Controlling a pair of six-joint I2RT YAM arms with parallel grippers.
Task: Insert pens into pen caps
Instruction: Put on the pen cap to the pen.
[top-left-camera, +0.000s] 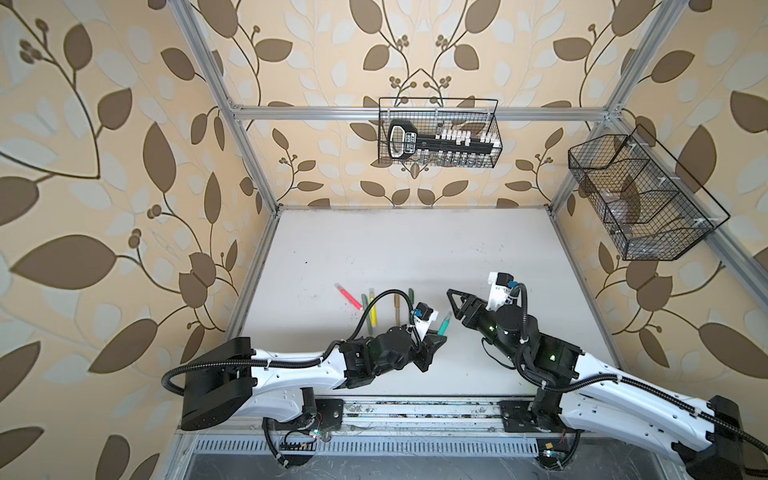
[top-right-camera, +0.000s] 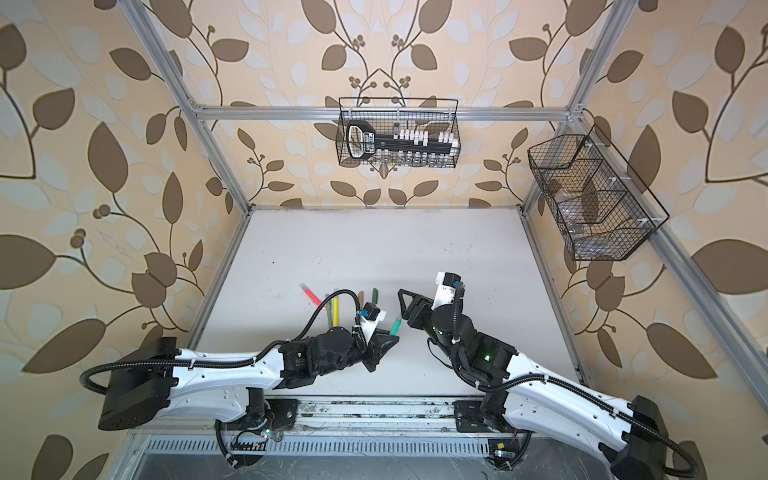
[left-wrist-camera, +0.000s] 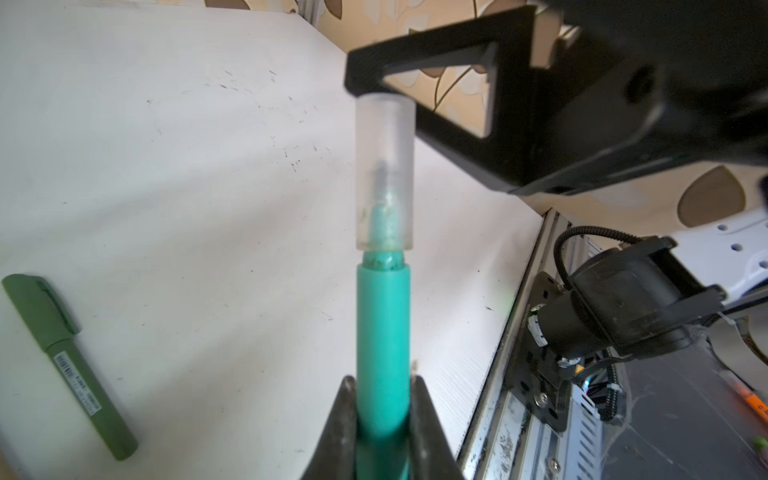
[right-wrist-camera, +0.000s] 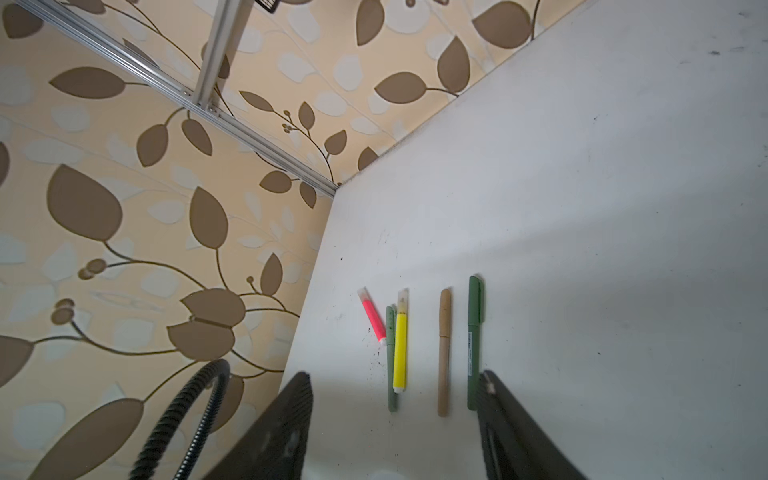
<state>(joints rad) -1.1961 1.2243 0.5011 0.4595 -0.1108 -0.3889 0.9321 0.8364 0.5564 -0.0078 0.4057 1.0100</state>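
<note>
Green marker (left-wrist-camera: 383, 332), pinched low on the barrel by the left gripper (left-wrist-camera: 382, 386) over the front middle of the table (left-wrist-camera: 166, 166), clear cap (left-wrist-camera: 384, 174) seemingly short of its shoulder: press straight along the axis with the parted, empty right gripper (top-left-camera: 454, 305), no tilting.

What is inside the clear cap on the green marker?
Through the clear cap the tip of the green marker shows, pale green then darker. The cloudy plastic blurs it, so the tip's exact shape cannot be told.
</note>
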